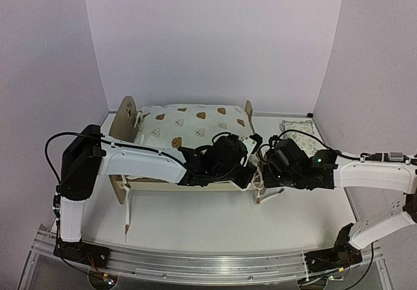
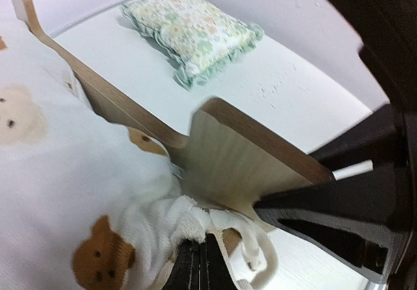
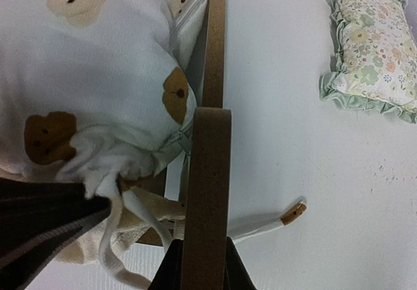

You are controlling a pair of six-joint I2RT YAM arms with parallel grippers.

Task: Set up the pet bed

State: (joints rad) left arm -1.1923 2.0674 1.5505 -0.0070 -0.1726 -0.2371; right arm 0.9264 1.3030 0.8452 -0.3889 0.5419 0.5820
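at the footboard (image 3: 205, 173) of the light plywood pet bed (image 1: 124, 117), right fingers (image 3: 171, 274) are clamping it, left fingers (image 2: 189, 270) pinching the cream bear-print quilt (image 1: 189, 124) for a straightening tug next.

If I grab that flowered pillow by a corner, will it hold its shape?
The pillow looks puffy and soft, so it would probably sag from a corner grip. Its ruffled edge looks thin; a pinch there may slip off. Lying flat on the smooth table, it likely slides rather than rolls if pushed.
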